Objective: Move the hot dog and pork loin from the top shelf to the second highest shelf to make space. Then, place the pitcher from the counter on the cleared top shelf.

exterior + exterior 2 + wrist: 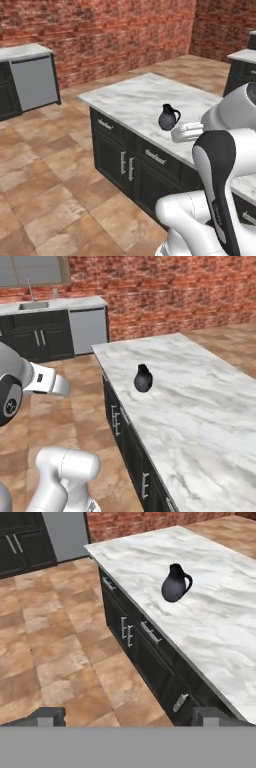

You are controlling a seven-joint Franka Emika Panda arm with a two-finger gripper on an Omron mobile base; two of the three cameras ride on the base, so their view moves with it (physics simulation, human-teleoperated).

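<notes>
The pitcher stands upright on the island counter, near its front edge — well ahead of the gripper, whose jaws gape wide and hold nothing, hanging over the floor.

The pitcher is small, dark and round-bellied, with a narrow neck and side handle. It stands upright on the marble island counter, near its cabinet-side edge.
</notes>
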